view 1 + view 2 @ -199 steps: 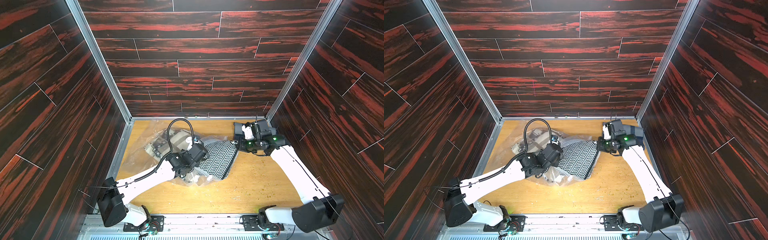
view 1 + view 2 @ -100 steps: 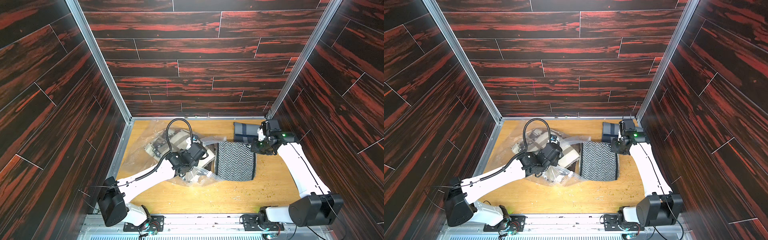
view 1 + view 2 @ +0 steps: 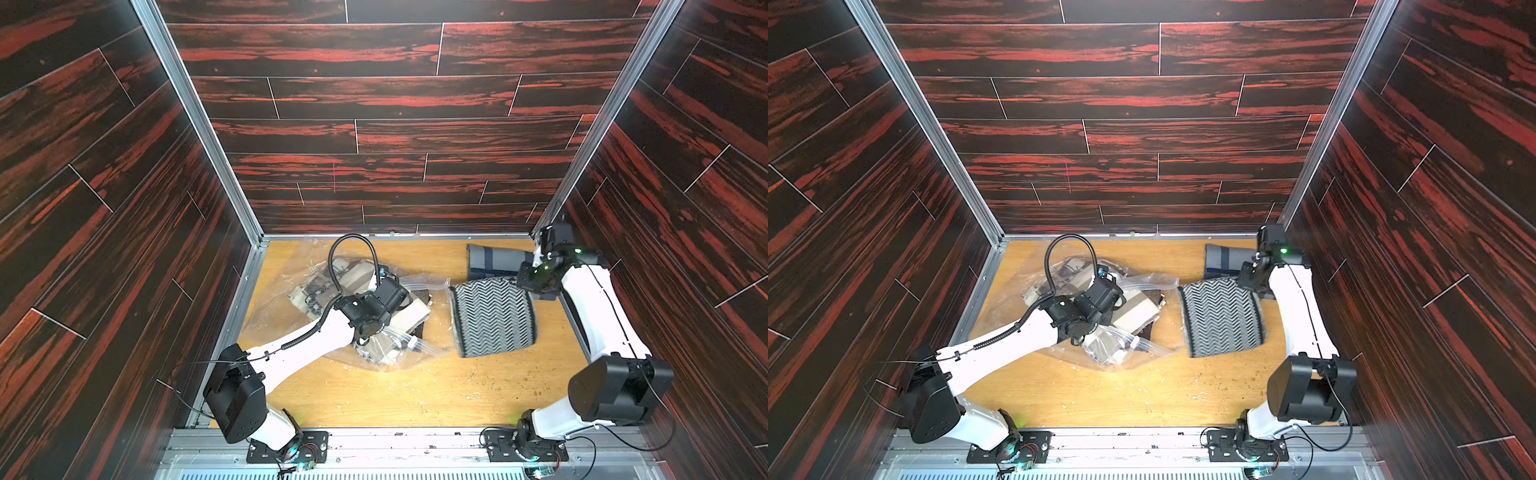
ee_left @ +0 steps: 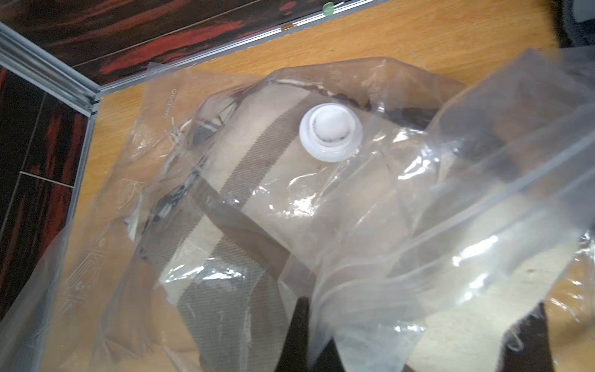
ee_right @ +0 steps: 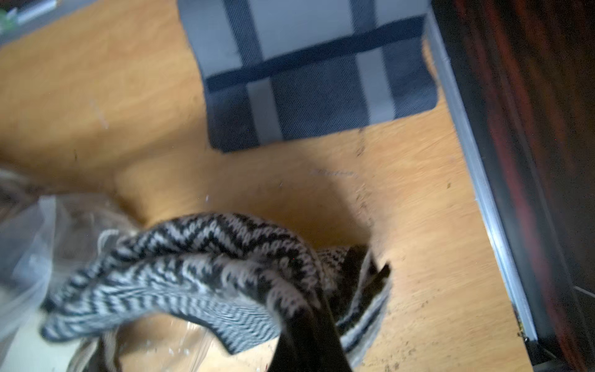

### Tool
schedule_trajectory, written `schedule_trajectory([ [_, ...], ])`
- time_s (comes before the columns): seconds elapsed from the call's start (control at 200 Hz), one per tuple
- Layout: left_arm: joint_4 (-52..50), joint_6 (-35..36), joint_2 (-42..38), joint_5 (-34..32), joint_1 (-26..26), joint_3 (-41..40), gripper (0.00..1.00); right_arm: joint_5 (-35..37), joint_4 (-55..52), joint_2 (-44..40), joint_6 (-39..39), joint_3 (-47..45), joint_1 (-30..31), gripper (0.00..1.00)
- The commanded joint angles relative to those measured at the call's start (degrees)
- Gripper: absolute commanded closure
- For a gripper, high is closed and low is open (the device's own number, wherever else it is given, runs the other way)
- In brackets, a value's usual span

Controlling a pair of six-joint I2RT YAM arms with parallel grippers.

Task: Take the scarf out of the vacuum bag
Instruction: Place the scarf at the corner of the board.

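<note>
right wrist view: the right gripper is clamped tight on one corner of the scarf, a black-and-white zigzag knit that bunches up at the grip. in both top views the scarf hangs from the right gripper above the wooden table, fully outside the vacuum bag and just beside its open zip edge, on the right arm's side. a folded grey plaid cloth sits by the back wall, just behind the scarf. the bag lies crumpled toward the left, with beige and brown striped fabric inside it and its round white valve facing up. in the left wrist view the left gripper is closed down on a bunched fold of the bag's clear plastic.
</note>
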Motion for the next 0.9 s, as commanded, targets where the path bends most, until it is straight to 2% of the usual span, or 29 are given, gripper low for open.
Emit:
schedule_trajectory([
  [0.0,-2.53,-0.58,-1.74,-2.51,1.56,-0.11,1.0,0.36,0.99,1.48,-0.12,2.86,-1.58,1.0],
  [0.301,-1.59,-0.55,-4.11,-1.62,2.11,-2.01,1.0,-0.83,6.73,6.13,0.13,7.9,-4.43,1.0],
  [0.436,-1.42,-0.36,-4.34,-1.37,2.11,-2.27,1.0,-3.64,7.62,7.33,-0.03,10.74,-4.4,1.0],
  [0.681,-0.87,-0.41,-3.96,-0.67,2.12,-2.51,1.0,-6.15,14.42,2.23,-0.91,9.28,-3.94,1.0],
  [0.897,-0.88,-0.35,-3.23,-0.58,2.12,-1.81,1.0,-13.32,21.2,1.77,-0.1,9.48,-3.98,1.0],
])
